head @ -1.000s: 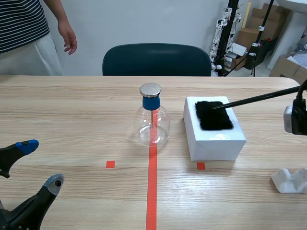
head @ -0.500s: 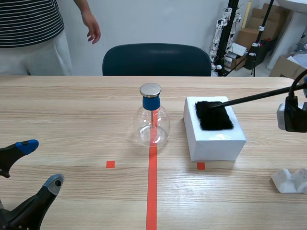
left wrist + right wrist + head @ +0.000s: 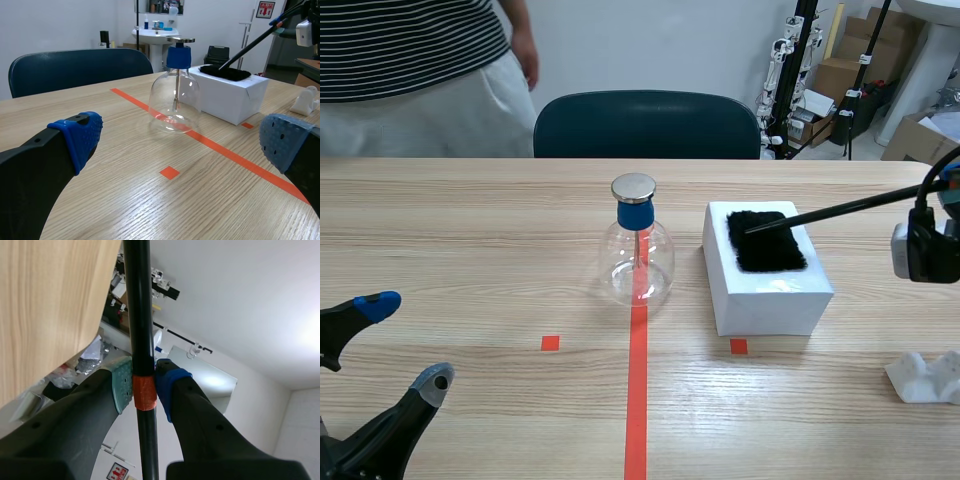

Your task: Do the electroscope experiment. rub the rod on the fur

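The right gripper (image 3: 143, 385) is clenched on the rod (image 3: 840, 209), its pads pinching the shaft at a band of orange tape. So the pick-up is done, and the rod is off the tabletop (image 3: 470, 230). From the gripper at about 3 o'clock of the scene, the rod slants inward and down to the black fur (image 3: 767, 240). The fur lies on top of a white box (image 3: 770, 295), just at 3 o'clock of the glass flask (image 3: 638, 260) with the blue neck and metal cap.

The rod's tip lies at the fur's 9 o'clock end and seems to touch it, though from this angle I cannot be sure it is pressing and not just above. I judge the task to be in its rubbing step, with the rod placed on the fur where the strokes belong.

What looks left is to finish the rubbing and then carry the rod over to the flask's metal cap, which nothing touches.

The left gripper (image 3: 405, 340) rests released at about 8 o'clock, fingers wide apart and holding nothing, well apart from the flask.
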### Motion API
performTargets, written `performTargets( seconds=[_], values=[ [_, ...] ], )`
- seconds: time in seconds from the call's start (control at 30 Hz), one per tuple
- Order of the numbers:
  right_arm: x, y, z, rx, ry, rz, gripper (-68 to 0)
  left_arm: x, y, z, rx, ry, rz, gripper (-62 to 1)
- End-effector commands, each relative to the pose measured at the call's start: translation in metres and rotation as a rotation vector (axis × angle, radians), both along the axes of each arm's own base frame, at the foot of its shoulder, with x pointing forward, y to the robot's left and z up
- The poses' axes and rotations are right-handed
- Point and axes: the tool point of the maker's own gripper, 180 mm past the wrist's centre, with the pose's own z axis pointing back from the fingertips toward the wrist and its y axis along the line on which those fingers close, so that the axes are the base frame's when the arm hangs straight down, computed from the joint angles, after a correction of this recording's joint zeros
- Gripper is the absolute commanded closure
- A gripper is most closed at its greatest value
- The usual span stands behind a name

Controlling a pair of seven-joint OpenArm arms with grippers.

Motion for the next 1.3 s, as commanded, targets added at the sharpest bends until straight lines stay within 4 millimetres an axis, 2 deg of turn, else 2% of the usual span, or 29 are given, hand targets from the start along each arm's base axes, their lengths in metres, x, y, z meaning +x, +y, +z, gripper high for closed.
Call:
performTargets(
  seconds=[0.0, 0.23, 0.57, 0.8, 1.07, 1.27],
  values=[
    [0.002, -0.002, 0.010, -0.023, -0.023, 0.005, -10.2, 0.003, 0.003, 0.009, -0.012, -0.033, 0.000, -62.3],
    [0.003, -0.007, 0.007, -0.021, -0.009, -0.018, -10.2, 0.003, 0.003, 0.009, -0.014, -0.034, 0.001, -62.3],
    [0.008, 0.009, 0.007, -0.014, 0.002, 0.047, -10.2, 0.003, 0.003, 0.009, -0.014, -0.034, 0.000, -62.3],
    [0.010, -0.017, 0.008, -0.041, -0.005, -0.096, -10.2, 0.003, 0.003, 0.009, -0.014, -0.034, 0.000, -62.3],
    [0.008, -0.006, 0.003, -0.022, 0.022, -0.039, -10.2, 0.003, 0.003, 0.009, -0.014, -0.034, 0.000, -62.3],
    [0.007, -0.034, 0.005, -0.058, 0.015, -0.187, -10.2, 0.003, 0.003, 0.009, -0.014, -0.034, 0.000, -62.3]
  ],
)
